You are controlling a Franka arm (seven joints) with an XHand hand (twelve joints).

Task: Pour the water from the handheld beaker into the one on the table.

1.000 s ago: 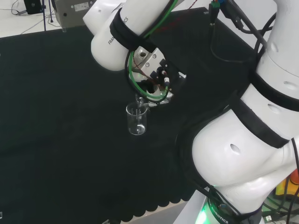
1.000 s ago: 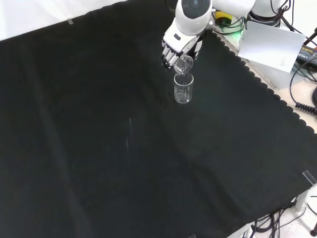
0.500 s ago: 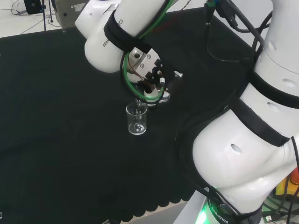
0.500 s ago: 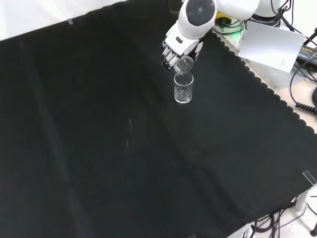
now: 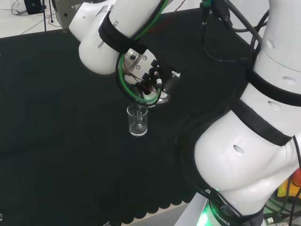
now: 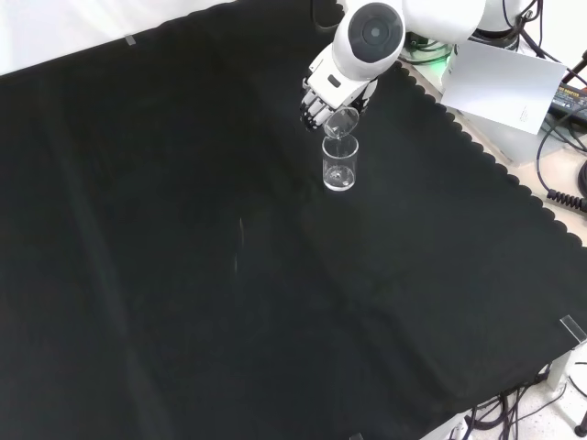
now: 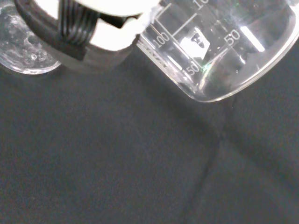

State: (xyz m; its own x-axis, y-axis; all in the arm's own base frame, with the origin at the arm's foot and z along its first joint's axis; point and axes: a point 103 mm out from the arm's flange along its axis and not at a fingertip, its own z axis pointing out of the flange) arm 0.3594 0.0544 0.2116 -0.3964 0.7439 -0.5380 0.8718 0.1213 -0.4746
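Observation:
A clear glass beaker [image 6: 339, 165] stands upright on the black cloth, also visible in the head view [image 5: 137, 121]. Just above it my hand [image 6: 323, 92] is shut on a second clear beaker [image 6: 341, 121], tipped steeply with its lip over the standing beaker's mouth. In the head view the hand [image 5: 151, 87] sits under the white forearm link, and the held beaker is mostly hidden there. Close up in the wrist view, the held beaker [image 7: 219, 51] shows its printed scale beside a black and white finger [image 7: 79, 32]. The standing beaker [image 7: 23, 46] holds bubbly water.
The cloth's scalloped edge [image 6: 495, 165] runs along the right of the front view, with a white board [image 6: 500, 82] and cables beyond it. Open black cloth [image 6: 183, 257] stretches left of and in front of the beakers.
The arm's upper links have swung left in the head view and the capped link right in the front view. The hand and tipped beaker stay over the standing beaker.

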